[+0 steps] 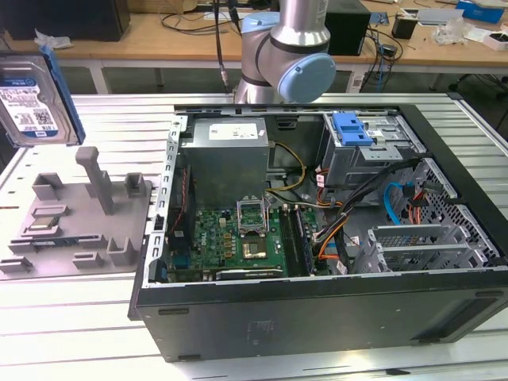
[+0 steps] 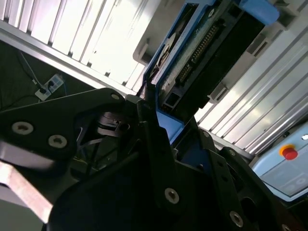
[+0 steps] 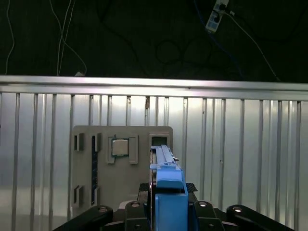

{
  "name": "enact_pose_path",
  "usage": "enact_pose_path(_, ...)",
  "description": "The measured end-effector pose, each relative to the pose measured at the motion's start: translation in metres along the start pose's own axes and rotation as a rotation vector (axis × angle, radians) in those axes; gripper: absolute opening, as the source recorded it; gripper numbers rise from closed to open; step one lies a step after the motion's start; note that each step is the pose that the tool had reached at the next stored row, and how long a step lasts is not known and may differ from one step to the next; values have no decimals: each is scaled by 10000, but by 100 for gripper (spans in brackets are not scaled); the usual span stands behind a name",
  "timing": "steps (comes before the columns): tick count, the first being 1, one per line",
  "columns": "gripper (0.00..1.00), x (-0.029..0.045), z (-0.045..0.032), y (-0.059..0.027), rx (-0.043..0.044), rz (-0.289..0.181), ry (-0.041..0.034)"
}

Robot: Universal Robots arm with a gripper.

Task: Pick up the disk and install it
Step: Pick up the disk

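The disk (image 1: 32, 99) is a flat silver-grey hard drive with a white-and-blue printed label and a blue plastic carrier frame along its edges. In the exterior view it stands on edge at the far left, slightly tilted, label facing the camera, raised in the air above the grey fixture tray (image 1: 79, 214). The second wrist view shows its dark connector end (image 2: 211, 48) edged in blue. In the first wrist view it appears edge-on (image 3: 169, 185), clamped between the fingers of the hand (image 3: 168, 211).
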State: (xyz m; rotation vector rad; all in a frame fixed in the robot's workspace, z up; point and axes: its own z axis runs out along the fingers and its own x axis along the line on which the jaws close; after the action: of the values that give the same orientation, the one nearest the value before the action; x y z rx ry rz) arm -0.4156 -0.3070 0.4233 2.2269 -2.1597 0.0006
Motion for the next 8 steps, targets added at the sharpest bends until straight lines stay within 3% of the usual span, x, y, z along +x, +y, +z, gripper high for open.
enact_pose_path(8,37,6,-236,7,7,1,0)
